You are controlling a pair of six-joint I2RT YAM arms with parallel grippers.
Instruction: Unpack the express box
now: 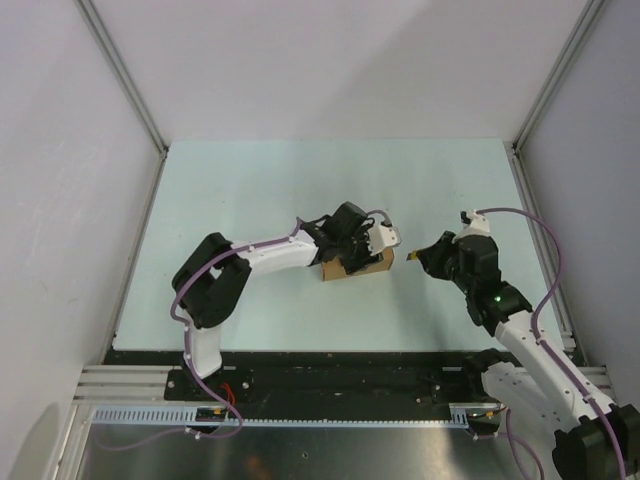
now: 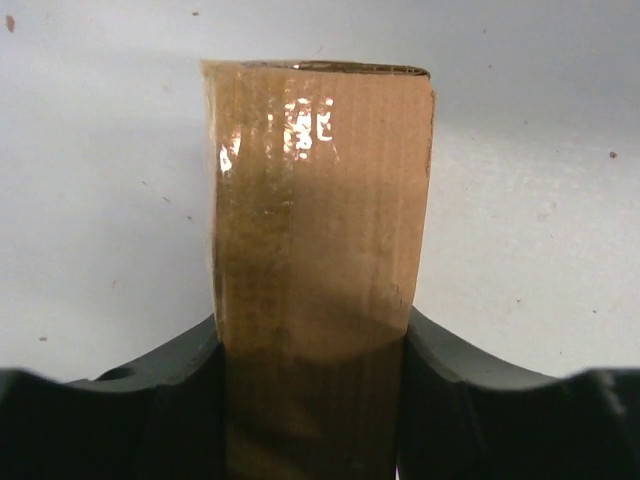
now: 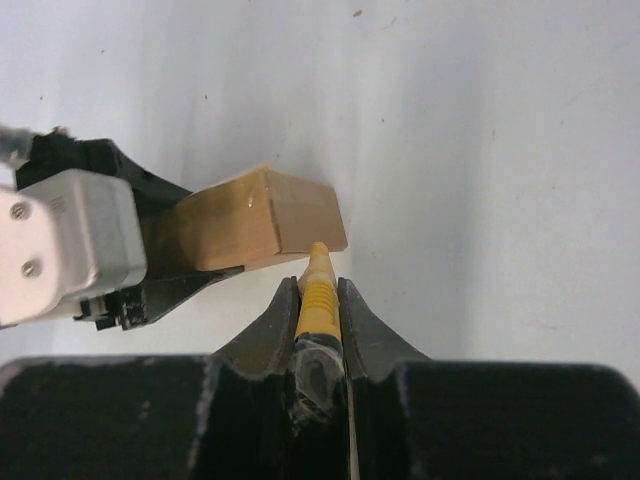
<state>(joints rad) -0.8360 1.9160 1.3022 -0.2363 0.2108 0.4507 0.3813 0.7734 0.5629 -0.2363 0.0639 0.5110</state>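
The express box (image 1: 365, 266), a small brown cardboard carton sealed with glossy tape, lies on the table at the centre. My left gripper (image 1: 352, 250) is shut on it, one jaw pressed to each side of the box (image 2: 318, 230). My right gripper (image 1: 428, 258) is shut on a slim yellow-and-black utility knife (image 3: 318, 300). The knife's yellow tip points at the box's near end (image 3: 300, 215) and sits just short of its lower edge. The small tube is out of view.
The table (image 1: 250, 180) is pale green, with grey walls on three sides and metal corner posts. A black rail (image 1: 330, 380) holding the arm bases runs along the near edge.
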